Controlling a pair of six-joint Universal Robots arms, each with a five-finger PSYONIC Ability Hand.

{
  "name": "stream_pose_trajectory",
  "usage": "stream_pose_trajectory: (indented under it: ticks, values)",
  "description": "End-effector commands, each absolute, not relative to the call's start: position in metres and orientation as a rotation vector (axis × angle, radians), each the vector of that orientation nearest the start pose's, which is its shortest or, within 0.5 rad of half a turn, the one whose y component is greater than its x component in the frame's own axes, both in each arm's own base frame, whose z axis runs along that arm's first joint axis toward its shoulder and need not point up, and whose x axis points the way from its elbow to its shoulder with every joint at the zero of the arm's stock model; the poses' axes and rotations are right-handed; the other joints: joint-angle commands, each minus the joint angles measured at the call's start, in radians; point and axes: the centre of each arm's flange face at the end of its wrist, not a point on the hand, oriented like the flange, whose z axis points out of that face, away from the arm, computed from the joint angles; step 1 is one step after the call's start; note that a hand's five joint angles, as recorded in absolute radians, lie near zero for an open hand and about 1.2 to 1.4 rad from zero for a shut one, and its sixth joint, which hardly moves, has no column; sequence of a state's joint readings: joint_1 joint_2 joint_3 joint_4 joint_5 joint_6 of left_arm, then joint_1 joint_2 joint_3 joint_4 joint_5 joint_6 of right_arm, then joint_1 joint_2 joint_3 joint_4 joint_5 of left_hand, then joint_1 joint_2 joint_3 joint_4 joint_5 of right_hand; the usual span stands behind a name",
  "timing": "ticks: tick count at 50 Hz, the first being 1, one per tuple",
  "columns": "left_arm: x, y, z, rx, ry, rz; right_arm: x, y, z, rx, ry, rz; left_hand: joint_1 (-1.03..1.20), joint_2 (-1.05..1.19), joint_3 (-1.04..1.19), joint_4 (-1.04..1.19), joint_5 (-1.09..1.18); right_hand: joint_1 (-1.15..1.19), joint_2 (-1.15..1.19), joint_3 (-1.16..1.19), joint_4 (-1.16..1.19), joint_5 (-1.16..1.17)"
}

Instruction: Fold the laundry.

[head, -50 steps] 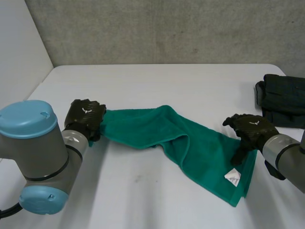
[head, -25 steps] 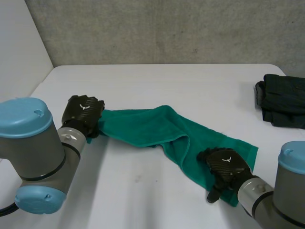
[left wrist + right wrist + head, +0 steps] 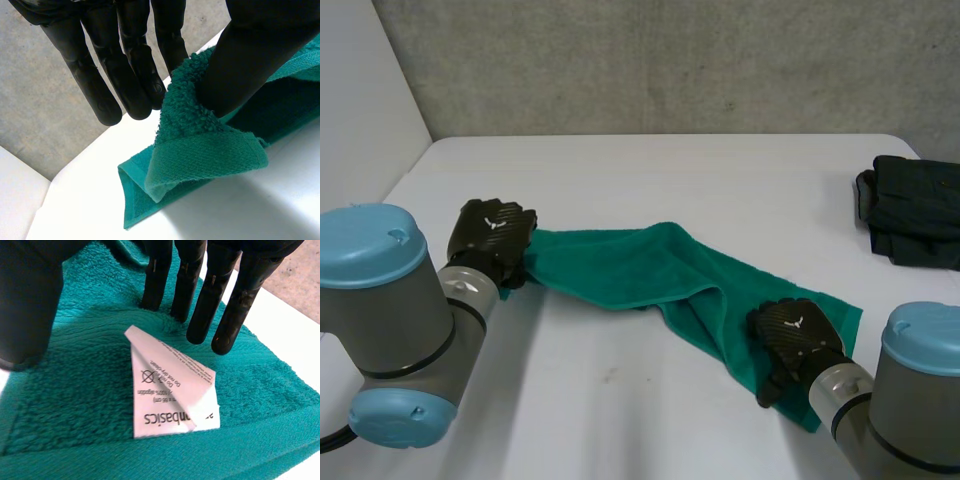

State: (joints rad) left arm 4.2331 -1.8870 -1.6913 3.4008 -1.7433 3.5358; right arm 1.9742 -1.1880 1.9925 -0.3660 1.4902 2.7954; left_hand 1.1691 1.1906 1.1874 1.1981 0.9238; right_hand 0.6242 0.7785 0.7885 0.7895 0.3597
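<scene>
A green towel (image 3: 620, 265) lies stretched and partly bunched across the white table (image 3: 670, 170). My left hand (image 3: 492, 238) is at its left end. There the thumb (image 3: 250, 55) pinches a folded corner of the towel (image 3: 205, 155) against the fingers (image 3: 130, 75). My right hand (image 3: 792, 335) rests on the towel's near right corner. Its fingers (image 3: 200, 305) are straight, with their tips down on the towel (image 3: 75, 400). The thumb (image 3: 25, 305) stands apart beside them. A white care label (image 3: 170, 390) lies under the palm, half curled.
A stack of dark folded clothes (image 3: 910, 210) sits at the table's right edge, behind the right arm. A grey wall runs along the table's far side. Bare table lies in front of the towel, between the arms.
The right hand has moved from the towel's right edge to its near corner, over the label, and now presses down there. The left hand has stayed in place, still holding its corner.
</scene>
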Motion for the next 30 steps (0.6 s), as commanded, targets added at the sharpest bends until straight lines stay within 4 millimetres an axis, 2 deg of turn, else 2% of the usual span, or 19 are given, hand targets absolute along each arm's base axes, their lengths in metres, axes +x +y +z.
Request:
stream_pose_trajectory:
  ticks: [1,13,20,22,26,30]
  values:
    - [-0.260,-0.251,0.193,0.837,2.196,-1.964,0.240,-0.216,0.111,-1.030,2.357,-1.675,0.227,0.206,0.209,0.198,0.298,0.342,0.187,0.177,0.176,0.432]
    - [-0.260,-0.251,0.193,0.839,2.196,-1.965,0.242,-0.221,0.116,-1.034,2.340,-1.691,0.227,0.206,0.209,0.198,0.298,0.295,0.140,0.130,0.129,0.385]
    - [-0.260,-0.250,0.193,0.839,2.197,-1.963,0.243,-0.222,0.110,-1.049,2.349,-1.670,0.227,0.206,0.209,0.198,0.298,0.333,0.178,0.168,0.167,0.423]
    - [-0.260,-0.249,0.192,0.841,2.200,-1.959,0.243,-0.222,0.109,-1.060,2.351,-1.669,0.227,0.206,0.209,0.198,0.298,0.382,0.228,0.218,0.217,0.472]
    - [-0.259,-0.249,0.191,0.842,2.202,-1.955,0.242,-0.225,0.110,-1.080,2.350,-1.683,0.227,0.206,0.209,0.198,0.298,0.771,0.617,0.607,0.606,0.861]
    - [-0.259,-0.248,0.195,0.840,2.195,-1.967,0.236,-0.236,0.116,-1.046,2.361,-1.716,0.227,0.206,0.209,0.198,0.298,0.772,0.618,0.608,0.607,0.862]
